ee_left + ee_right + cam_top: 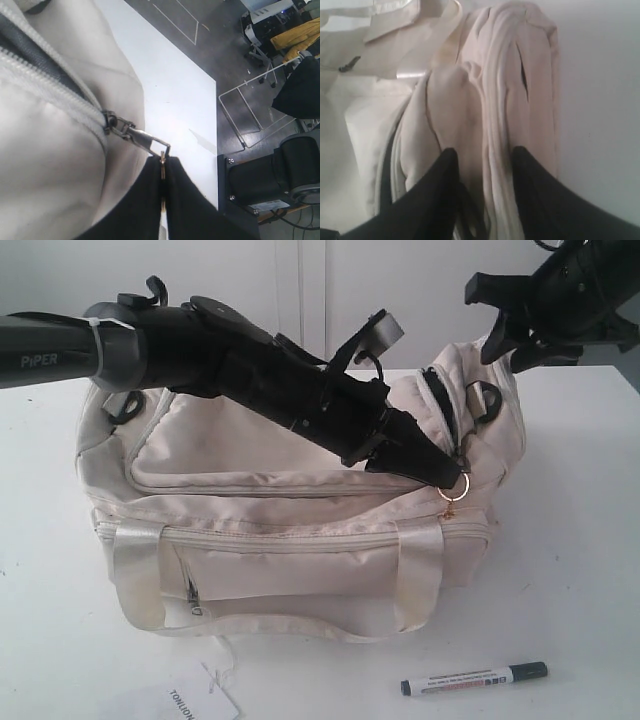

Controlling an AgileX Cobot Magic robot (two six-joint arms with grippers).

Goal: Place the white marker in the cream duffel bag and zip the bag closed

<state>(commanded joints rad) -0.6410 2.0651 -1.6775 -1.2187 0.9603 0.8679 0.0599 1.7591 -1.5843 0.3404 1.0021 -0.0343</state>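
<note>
The cream duffel bag (290, 530) stands in the middle of the table. My left gripper (447, 480) reaches across its top to the right end and is shut on the gold ring zipper charm (162, 161), which hangs from the slider (116, 124). Behind the slider the zip tracks stand apart, showing dark grey lining (35, 50). My right gripper (507, 348) is at the bag's raised right end, its fingers (445, 165) part open around a bunched fold of cream fabric (485, 125). The white marker (475, 678) lies on the table in front of the bag, away from both grippers.
A flat white paper tag (205, 702) lies at the table's front edge, left of the marker. The shiny webbing handles (135, 575) hang down the bag's front. In the left wrist view the table edge (216, 125) drops to a floor with equipment.
</note>
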